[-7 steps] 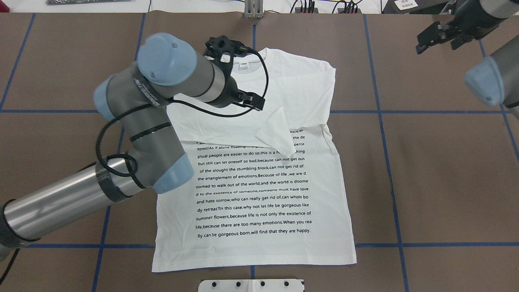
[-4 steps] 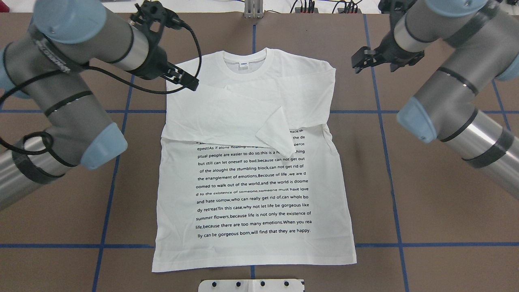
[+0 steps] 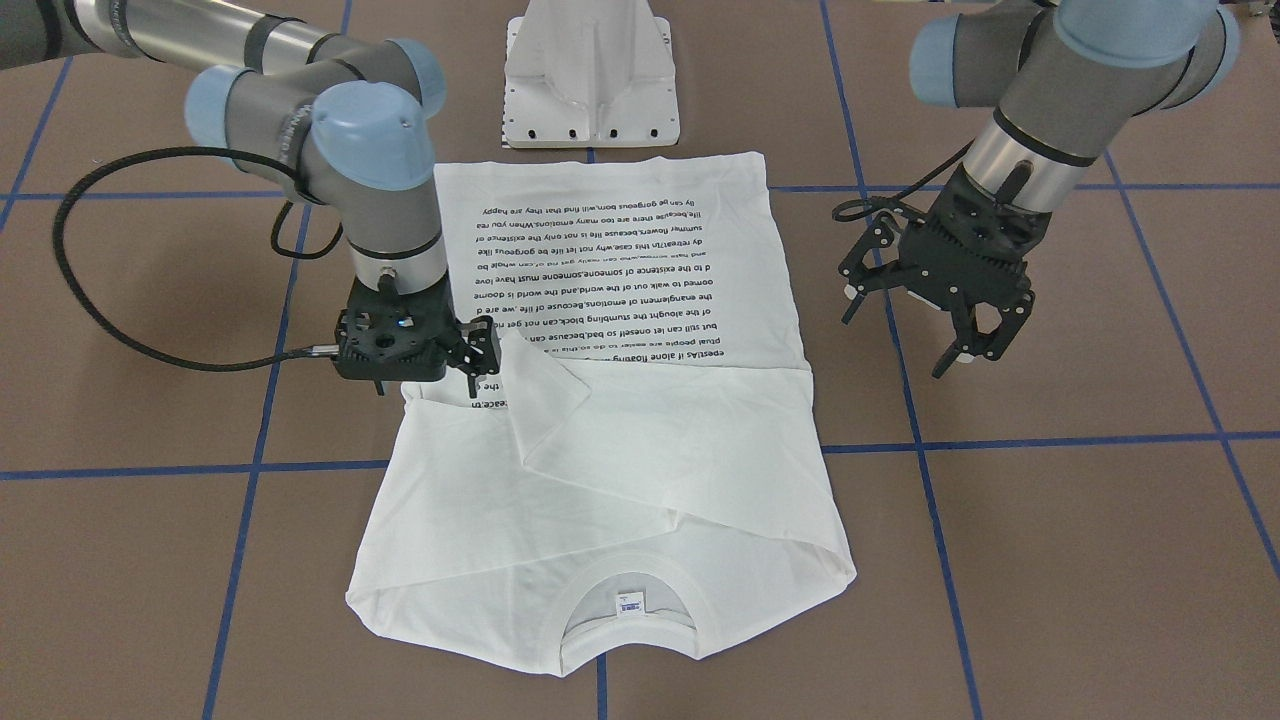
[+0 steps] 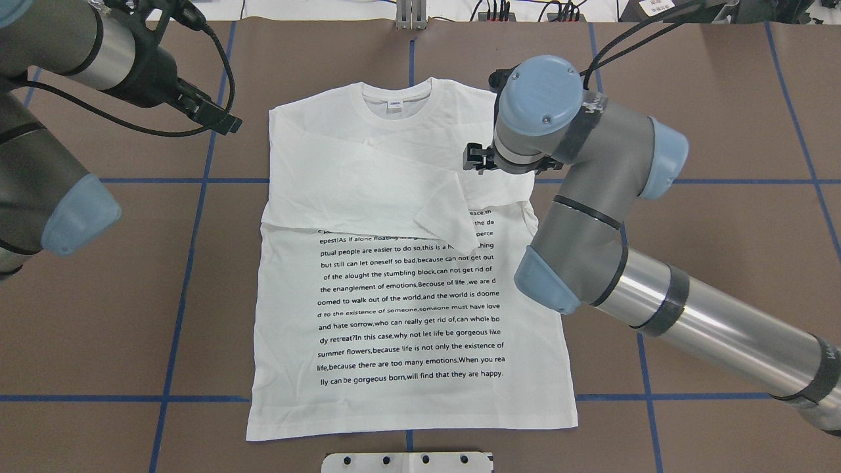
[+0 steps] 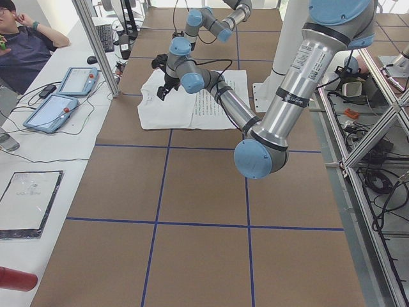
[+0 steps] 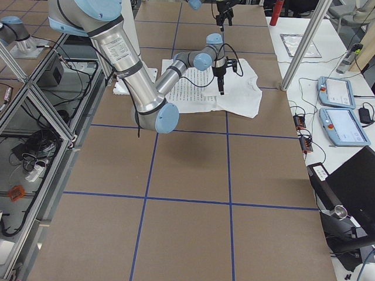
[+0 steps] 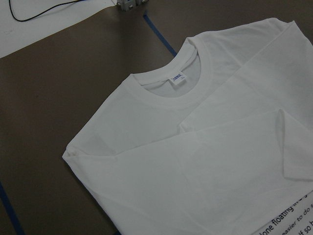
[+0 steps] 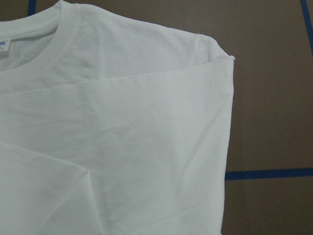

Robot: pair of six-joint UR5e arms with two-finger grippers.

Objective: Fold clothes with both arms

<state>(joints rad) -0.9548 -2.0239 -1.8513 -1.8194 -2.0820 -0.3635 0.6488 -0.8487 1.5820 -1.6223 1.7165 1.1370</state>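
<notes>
On brown blue-taped table (image 4: 723, 263) | T-shirt (image 4: 407, 309) flat | left tool (image 3: 970, 355) wide; right tool (image 3: 482, 372) wide | tablets (image 5: 78, 80) on side bench (image 5: 64, 147)

A wide brown table top (image 4: 723, 230) is marked into large squares by blue tape lines (image 4: 723, 181). A white metal pedestal (image 3: 592, 70) stands at one edge. Beside the table, a white bench (image 5: 38, 147) is seen (tablet-like screens (image 5: 78, 81) and cables laid on it) behind a slanted aluminium post (image 5: 96, 45), with a person (image 5: 22, 45) seated there.

top of text (image 4: 410, 309) (under sleeve (image 4: 368, 190))
</notes>
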